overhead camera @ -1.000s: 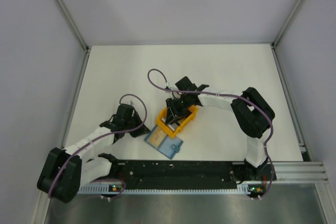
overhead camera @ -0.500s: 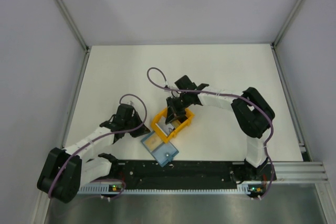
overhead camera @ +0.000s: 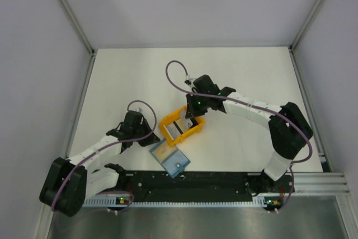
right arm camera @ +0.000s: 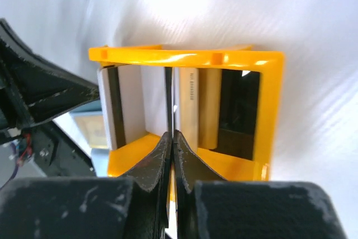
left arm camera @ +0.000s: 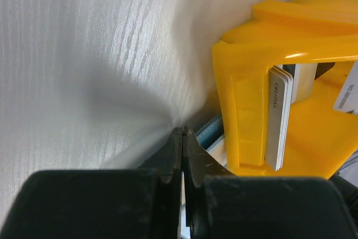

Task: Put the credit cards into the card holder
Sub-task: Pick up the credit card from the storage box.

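Observation:
The teal-blue card holder (overhead camera: 170,159) lies flat at the table's front, a yellowish card showing in it. My left gripper (overhead camera: 149,137) is shut at its left corner; in the left wrist view the gripper (left arm camera: 183,130) has a thin pale-and-blue edge between its fingers, and the holder's edge (left arm camera: 213,129) shows beside them. Several credit cards (overhead camera: 180,127) stand on edge in the orange tray (overhead camera: 164,129). My right gripper (overhead camera: 193,116) hangs over the tray. In the right wrist view it (right arm camera: 172,134) is shut on a thin dark card (right arm camera: 168,96), between a pale card (right arm camera: 131,99) and a yellowish card (right arm camera: 210,104).
The orange tray (right arm camera: 184,57) sits just behind the holder and touches it; its wall (left arm camera: 246,99) fills the right of the left wrist view, with a pale card (left arm camera: 278,116) inside. White walls and metal rails surround the table.
The tray slid left and the card holder shifted down-left and turned. The right arm's elbow swung out to the right, and its gripper moved to the tray's far right side. The left arm stayed still.

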